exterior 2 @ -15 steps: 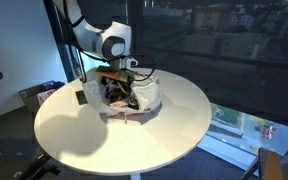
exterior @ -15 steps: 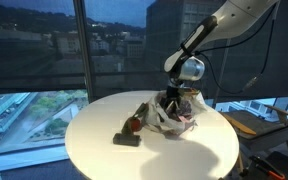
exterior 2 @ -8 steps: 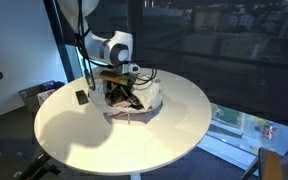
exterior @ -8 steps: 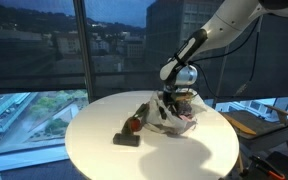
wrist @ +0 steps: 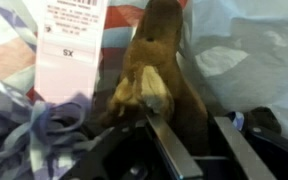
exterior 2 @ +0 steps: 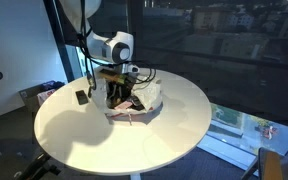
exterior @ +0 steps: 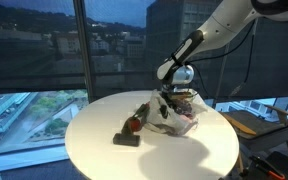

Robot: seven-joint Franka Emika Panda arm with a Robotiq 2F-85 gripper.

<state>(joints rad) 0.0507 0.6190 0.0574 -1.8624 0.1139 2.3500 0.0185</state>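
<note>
Your gripper (wrist: 182, 122) is low centre, fingers either side of the brown toy (wrist: 159, 70); can't tell if it grips. The bag (exterior: 184, 120) hides the fingertips in one exterior view.

**Arm** (exterior: 224, 20): single, white links. Enters from the upper right in an exterior view; the same arm (exterior 2: 72, 14) enters from the upper left, bending down toward frame centre.

**Wrist** (exterior: 172, 72): rounded pale housing, tilted downward.

**Gripper** (exterior: 169, 98): points down, low, near the centre of both exterior views (exterior 2: 120, 90).

**Wrist view:** gripper (wrist: 184, 118) rises from the bottom edge, with two dark fingers (wrist: 166, 140) and jaws apart.
</note>
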